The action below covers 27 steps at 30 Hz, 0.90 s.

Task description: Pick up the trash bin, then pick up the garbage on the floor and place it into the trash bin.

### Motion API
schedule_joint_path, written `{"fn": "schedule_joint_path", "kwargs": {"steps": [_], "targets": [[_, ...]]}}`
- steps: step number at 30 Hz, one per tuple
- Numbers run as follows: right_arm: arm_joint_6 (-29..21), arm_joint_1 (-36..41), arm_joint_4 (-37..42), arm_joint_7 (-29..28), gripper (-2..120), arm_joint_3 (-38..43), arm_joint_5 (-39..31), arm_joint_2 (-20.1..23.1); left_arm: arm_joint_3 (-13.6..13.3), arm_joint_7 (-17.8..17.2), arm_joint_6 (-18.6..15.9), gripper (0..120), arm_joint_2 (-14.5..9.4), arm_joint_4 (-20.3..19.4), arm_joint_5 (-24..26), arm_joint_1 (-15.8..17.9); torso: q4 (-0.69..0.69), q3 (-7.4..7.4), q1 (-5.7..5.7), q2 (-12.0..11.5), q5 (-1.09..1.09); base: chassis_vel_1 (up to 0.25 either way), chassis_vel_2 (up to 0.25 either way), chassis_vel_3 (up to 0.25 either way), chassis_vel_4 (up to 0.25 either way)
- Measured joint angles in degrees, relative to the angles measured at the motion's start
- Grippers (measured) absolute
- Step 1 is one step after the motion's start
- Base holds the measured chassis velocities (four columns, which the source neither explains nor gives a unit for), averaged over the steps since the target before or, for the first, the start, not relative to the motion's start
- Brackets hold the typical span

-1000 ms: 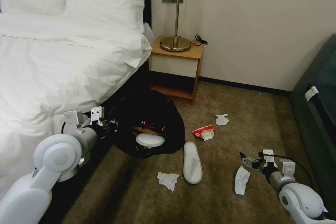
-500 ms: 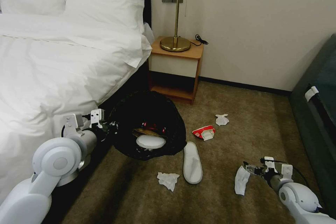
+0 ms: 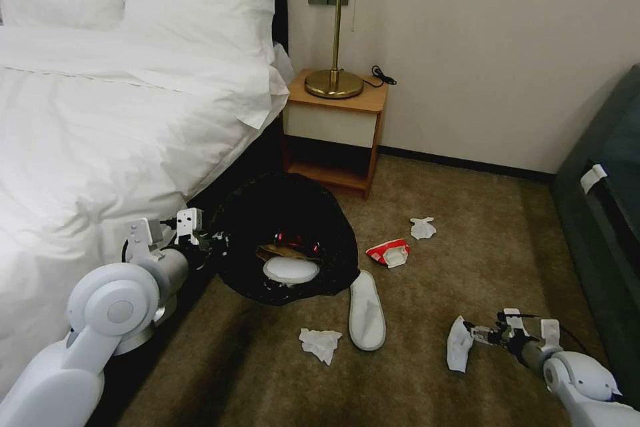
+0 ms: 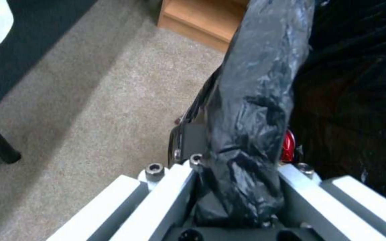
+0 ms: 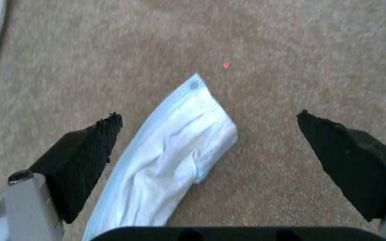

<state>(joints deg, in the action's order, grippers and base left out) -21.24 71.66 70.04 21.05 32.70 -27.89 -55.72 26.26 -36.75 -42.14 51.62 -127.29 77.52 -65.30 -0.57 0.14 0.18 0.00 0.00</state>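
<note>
Right gripper (image 3: pixel 475 333) low over the carpet (image 3: pixel 467 247) at near right, jaws spread wide and holding nothing. Its target, a flat white piece of garbage (image 3: pixel 459 344) with a pale blue edge and pleats (possibly a face mask; the view is too soft to be sure), lies just left of the fingertips. In the right wrist view the same piece (image 5: pixel 171 157) sits between the two black ridged pads (image 5: pixel 90 157) but off-centre, close to one pad and well apart from the other. Its long axis runs roughly near-to-far, slightly tilted, so it crosses the closing line. Right arm is clearly the nearer one.

Left gripper (image 3: pixel 215 241) at the bed's edge (image 3: pixel 100 147), clenched on the rim of the trash bin (image 3: pixel 287 240); crinkly glossy black liner bunched between the fingers (image 4: pixel 246 110). Bin sits left of the target and farther off, mouth toward the camera, a white slipper (image 3: pixel 290 269) and red wrappers inside.

On the floor: second slipper (image 3: pixel 367 310), crumpled tissue (image 3: pixel 320 343), red wrapper (image 3: pixel 388 252), far tissue (image 3: pixel 422 227). All soft, thin, limp
</note>
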Motion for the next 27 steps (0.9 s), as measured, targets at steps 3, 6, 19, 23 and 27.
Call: {"fn": "schedule_joint_path", "kwargs": {"steps": [3,6,19,23,27], "targets": [[0.3,-0.2,-1.1,1.3,100,-0.1,0.7,0.0,0.0,0.1,0.0,0,0.0,-0.1,-0.1,-0.2,0.00,0.00,0.00,0.0,0.00,0.000,0.000,0.000,0.000],[0.4,-0.3,-1.5,1.6,100,-0.1,1.0,0.0,0.0,0.1,0.0,0,0.0,-0.1,-0.2,-0.2,0.00,0.00,0.00,0.0,-0.01,0.000,0.000,0.000,0.000],[2.0,0.1,-1.5,7.1,100,-1.0,5.1,-0.2,-0.3,0.5,0.0,0,0.6,-0.3,-0.8,-0.5,0.00,0.00,0.00,0.0,-0.02,0.000,0.000,0.000,0.000],[1.6,0.0,-1.2,6.7,100,-2.3,5.2,-0.7,-0.3,0.5,0.0,0,0.6,-0.4,-0.9,-0.6,0.00,0.00,0.00,0.0,-0.01,0.000,0.000,0.000,0.000],[1.9,-0.9,-2.5,5.9,100,-3.0,5.4,-1.4,-0.2,0.6,0.0,0,0.5,-0.4,-0.9,-0.7,0.00,0.00,0.00,0.0,0.01,0.000,0.000,0.000,0.000]]}}
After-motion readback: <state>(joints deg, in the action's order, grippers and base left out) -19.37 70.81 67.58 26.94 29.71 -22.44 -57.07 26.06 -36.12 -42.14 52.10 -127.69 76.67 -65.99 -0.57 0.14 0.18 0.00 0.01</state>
